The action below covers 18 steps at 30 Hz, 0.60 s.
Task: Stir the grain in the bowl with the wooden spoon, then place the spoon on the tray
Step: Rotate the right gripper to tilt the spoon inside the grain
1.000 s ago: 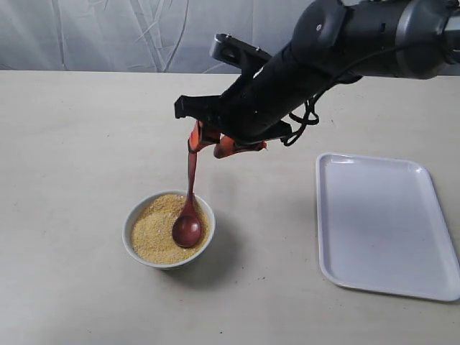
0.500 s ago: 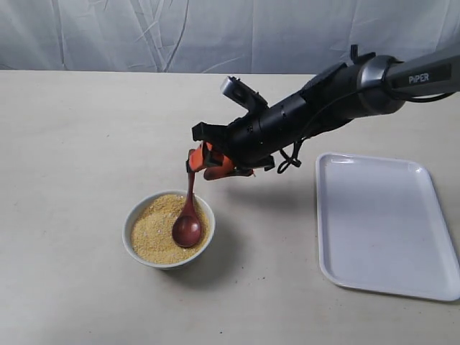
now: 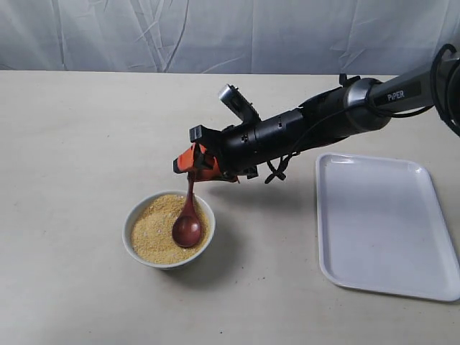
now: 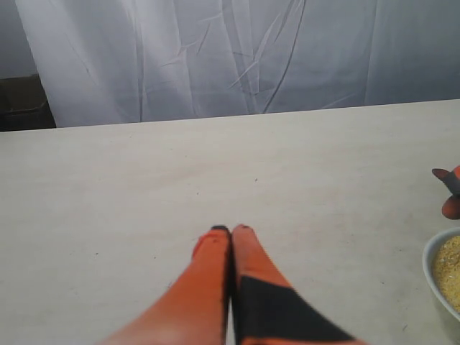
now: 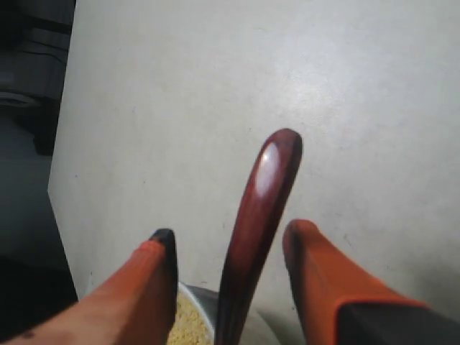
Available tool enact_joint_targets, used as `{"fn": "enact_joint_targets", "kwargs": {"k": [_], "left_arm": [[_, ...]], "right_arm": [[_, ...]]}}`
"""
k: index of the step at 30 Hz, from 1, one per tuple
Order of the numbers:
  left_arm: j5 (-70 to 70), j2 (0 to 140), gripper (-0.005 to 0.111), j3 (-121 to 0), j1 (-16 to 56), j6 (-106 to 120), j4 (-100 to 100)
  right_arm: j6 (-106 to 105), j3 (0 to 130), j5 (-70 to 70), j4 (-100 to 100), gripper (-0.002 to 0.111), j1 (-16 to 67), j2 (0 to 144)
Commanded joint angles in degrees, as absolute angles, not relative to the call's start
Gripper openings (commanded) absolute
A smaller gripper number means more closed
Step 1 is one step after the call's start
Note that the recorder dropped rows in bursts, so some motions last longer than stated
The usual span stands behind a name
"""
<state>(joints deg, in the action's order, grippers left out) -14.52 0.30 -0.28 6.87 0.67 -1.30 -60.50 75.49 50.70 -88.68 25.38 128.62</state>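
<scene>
Our right gripper (image 3: 192,164) is straddling the handle of the wooden spoon (image 3: 188,219), fingers apart and clamping nothing. The spoon is leaning in the bowl (image 3: 133,215), head on the grain (image 3: 154,226), handle pointing to twelve o'clock into that gap. The tray (image 3: 381,223) is lying at three o'clock.

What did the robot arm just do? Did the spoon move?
The right arm sank lower and flatter, bringing the right gripper down around the handle of the wooden spoon, jaws open on either side, not gripping. The spoon, bowl, grain and tray stayed put.
</scene>
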Motion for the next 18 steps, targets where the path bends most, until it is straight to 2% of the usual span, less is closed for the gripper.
{"fn": "enact_joint_targets", "kwargs": {"k": [1, 9, 18], "left_arm": [[-13.82, 0.00, 0.000, 0.00, 6.87, 0.59, -1.32], [-13.82, 0.00, 0.000, 0.00, 6.87, 0.59, -1.32], [-13.82, 0.00, 0.000, 0.00, 6.87, 0.59, -1.32]], "right_arm": [[-61.39, 75.73, 52.04, -89.37, 0.045, 24.31, 128.34], [-61.39, 75.73, 53.60, -90.44, 0.000, 24.05, 128.34], [-60.17, 75.73, 57.95, -96.58, -0.001, 24.05, 128.02]]}}
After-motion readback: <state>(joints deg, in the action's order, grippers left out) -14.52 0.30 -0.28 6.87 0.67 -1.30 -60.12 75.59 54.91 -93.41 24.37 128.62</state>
